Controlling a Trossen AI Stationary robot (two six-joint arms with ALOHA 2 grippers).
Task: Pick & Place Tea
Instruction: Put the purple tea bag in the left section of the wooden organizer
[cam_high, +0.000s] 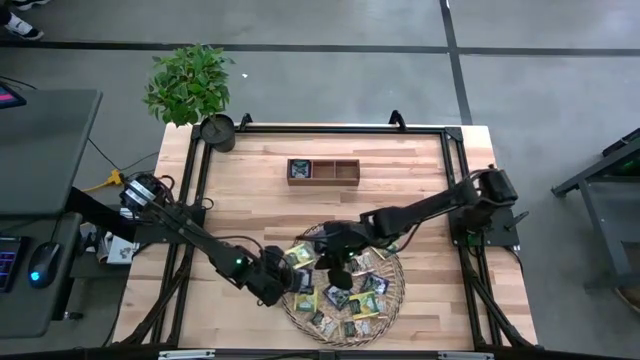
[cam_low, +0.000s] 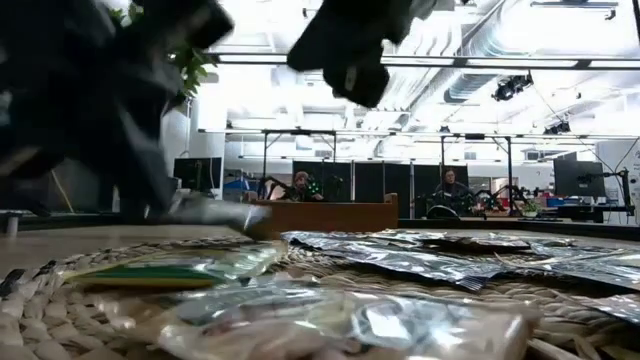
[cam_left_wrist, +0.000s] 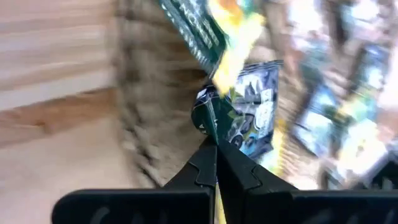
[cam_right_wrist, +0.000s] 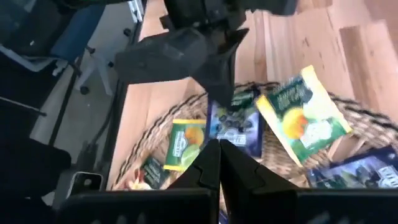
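Several tea sachets (cam_high: 352, 298) in blue-black, green and yellow wrappers lie flat in a heap on the round woven tray (cam_high: 397, 290) near the table's front edge. My left gripper (cam_high: 287, 277) is at the tray's left rim, shut on a dark blue sachet (cam_right_wrist: 236, 127). A green and yellow sachet (cam_right_wrist: 305, 118) lies beside it. Over the tray's middle my right gripper (cam_high: 340, 272) is raised and shut, its fingers (cam_right_wrist: 219, 149) showing nothing between them. In the low view it (cam_low: 350, 60) hangs high above the heap. My left gripper pinches the dark blue sachet by one edge (cam_left_wrist: 209, 118) between its two fingers, which come slanting down from the table's left. The sachet shows edge-on at the fingertips, then bends so that its printed face (cam_left_wrist: 255, 112) shows. Whether it is clear of the tray I cannot tell.
A wooden box (cam_high: 322, 171) with compartments stands toward the far side of the table, one sachet in its left compartment. A potted plant (cam_high: 190, 85) is at the far left corner. Bare wood lies between box and tray. Black frame rails run along the table's edges.
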